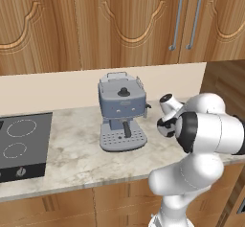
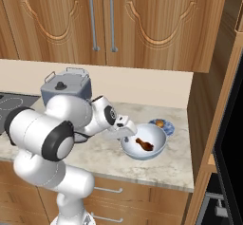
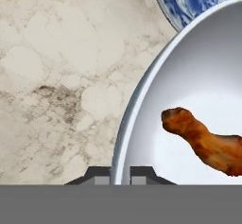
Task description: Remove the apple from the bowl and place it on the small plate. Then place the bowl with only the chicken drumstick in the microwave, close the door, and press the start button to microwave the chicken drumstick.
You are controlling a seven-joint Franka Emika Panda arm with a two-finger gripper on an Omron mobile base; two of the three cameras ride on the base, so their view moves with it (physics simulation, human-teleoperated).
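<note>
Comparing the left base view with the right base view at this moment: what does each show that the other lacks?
Left base view alone: most of the stove top, both rings and a knob.

Right base view alone: the bowl holding the chicken drumstick, the apple on the small plate, and the gripper at the bowl's rim.

Both: the grey coffee machine, marble counter and wooden cabinets.

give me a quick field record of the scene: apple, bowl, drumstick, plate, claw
apple: on the small plate, out of the bowl
bowl: on the counter, touching or just beside the plate
chicken drumstick: alone inside the bowl
claw: at the bowl's near-left rim, one tip on each side of it; grip not confirmed
coffee machine: on the counter, left of the bowl
</note>
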